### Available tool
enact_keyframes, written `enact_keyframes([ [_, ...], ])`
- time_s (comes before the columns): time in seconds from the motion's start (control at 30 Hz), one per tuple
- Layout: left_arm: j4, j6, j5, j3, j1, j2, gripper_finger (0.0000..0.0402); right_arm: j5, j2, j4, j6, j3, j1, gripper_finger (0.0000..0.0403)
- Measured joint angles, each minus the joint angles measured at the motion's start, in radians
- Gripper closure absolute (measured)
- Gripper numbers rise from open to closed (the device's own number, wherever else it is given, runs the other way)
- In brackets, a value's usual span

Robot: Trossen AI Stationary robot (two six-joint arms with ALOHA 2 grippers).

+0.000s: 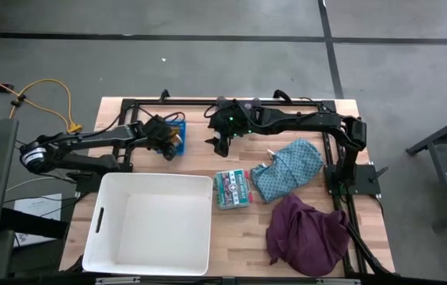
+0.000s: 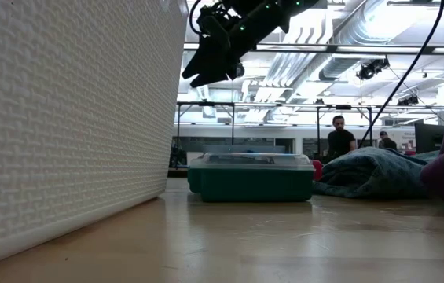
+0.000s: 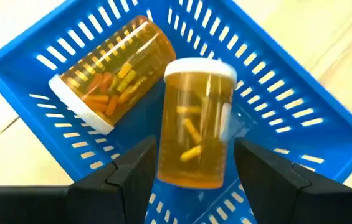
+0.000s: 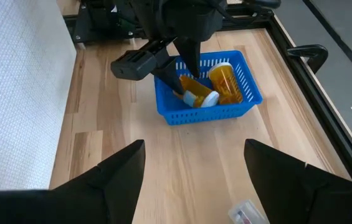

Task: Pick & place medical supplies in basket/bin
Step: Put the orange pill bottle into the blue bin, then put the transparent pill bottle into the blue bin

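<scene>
Jaws of the left arm: spread, dark fingers flanking an orange bottle without visibly squeezing it. Hang directly over the blue basket at the far side of the surface. Judged a release: bottle already down among the basket's slats, white cap pointing away from the wrist, so nothing left to pinch. Beside it, touching or nearly so, a second orange bottle on its side, cap toward the basket wall. Both of clear amber plastic, cylindrical, smooth and hard, with capsules loose inside; likely to roll if tipped, hence the walled basket. Basket itself rigid blue plastic, rectangular, slotted all round.

Jaws of the right arm: spread wide and empty, fingers hovering above bare wood near the basket, facing it. Probably waiting clear of the left arm's work.

Farther out, toward the near edge: a white bin, large, rectangular, textured outer wall, nothing visible inside from above. Just beside its corner, a flat teal box with a clear lid. Next along, a teal patterned cloth, crumpled and soft, and nearer the edge a maroon cloth, bunched in a loose heap. Both limp, likely needing a pinch on a raised fold. No rolls in sight. Surface of pale wooden planks, smooth.
</scene>
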Motion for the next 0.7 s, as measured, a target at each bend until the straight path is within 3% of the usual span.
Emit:
enact_keyframes([
  [0.7, 0.009, 0.028, 0.0, 0.0, -0.003, -0.053, 0.0192, 0.0, 0.0, 0.0, 0.0, 0.0, 0.0, 0.0141],
])
